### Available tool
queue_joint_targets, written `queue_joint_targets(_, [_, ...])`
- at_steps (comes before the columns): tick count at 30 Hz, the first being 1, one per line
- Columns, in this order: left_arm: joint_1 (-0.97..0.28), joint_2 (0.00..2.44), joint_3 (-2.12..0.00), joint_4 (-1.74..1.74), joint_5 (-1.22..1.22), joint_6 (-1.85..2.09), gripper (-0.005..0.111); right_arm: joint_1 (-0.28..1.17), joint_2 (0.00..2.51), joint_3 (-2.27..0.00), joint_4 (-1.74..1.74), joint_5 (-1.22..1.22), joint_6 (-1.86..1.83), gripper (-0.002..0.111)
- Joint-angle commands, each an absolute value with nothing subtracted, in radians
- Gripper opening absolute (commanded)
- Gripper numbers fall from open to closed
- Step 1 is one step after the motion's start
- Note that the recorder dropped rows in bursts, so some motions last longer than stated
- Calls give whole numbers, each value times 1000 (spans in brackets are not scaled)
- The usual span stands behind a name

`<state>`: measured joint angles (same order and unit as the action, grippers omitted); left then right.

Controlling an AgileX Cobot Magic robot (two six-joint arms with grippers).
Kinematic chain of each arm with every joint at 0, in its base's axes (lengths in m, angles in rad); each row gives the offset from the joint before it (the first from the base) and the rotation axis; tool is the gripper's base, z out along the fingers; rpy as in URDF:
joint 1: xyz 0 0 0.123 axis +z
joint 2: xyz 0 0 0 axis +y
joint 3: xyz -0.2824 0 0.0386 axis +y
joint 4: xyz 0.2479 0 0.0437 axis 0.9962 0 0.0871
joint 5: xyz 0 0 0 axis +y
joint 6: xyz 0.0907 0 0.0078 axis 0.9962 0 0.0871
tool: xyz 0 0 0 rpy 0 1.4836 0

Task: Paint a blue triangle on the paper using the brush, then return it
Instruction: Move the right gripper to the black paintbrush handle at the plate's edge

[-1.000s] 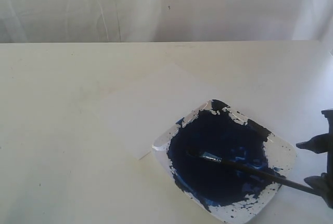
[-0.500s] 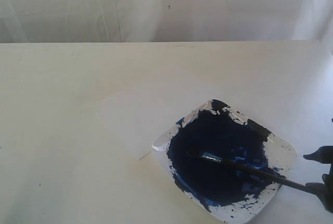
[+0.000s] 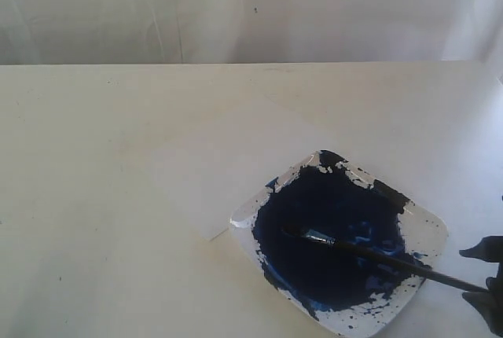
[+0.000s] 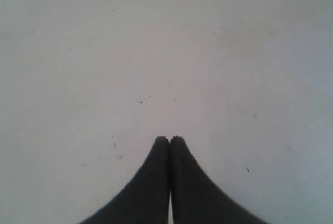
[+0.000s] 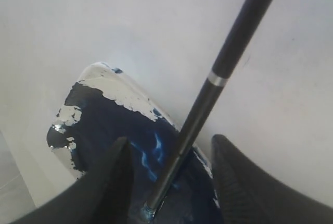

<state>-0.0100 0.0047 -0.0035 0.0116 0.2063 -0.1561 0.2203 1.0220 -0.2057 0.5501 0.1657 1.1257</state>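
The brush (image 3: 377, 256) lies in the square paint dish (image 3: 431, 232), bristles in the dark blue pool (image 3: 330, 236), black handle sticking out over the right rim. My right gripper (image 3: 477, 275) sits at the handle's end at the right edge, open, one finger on each side of the handle, not touching it. The right wrist view shows the brush (image 5: 218, 73) running between the spread fingers of the right gripper (image 5: 170, 139) above the dish (image 5: 112, 86). The paper (image 3: 228, 165) lies left of the dish, bare; no blue triangle shows. My left gripper (image 4: 169, 139) is shut, empty, over bare table.
The off-white table (image 3: 94, 196) stretches left and back to a white draped backdrop (image 3: 236, 8). The dish's near left corner overlaps the paper's edge. The left arm is outside the exterior view.
My right gripper has dropped lower and toward the right edge of the exterior view, staying open. The brush and dish have not moved.
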Motion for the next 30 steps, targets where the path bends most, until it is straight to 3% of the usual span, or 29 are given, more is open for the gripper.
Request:
queue_joint_targets(1, [-13,0,0,9,202,-157,0,221,1048,-198,550,148,1142,44])
queue_joint_targets(25, [-13,0,0,9,202,-157,0,221,1070,-198,550,133,1182,44])
queue_joint_targets(30, [-13,0,0,9,202,-157,0,221,1107,-198,550,128,1182,40])
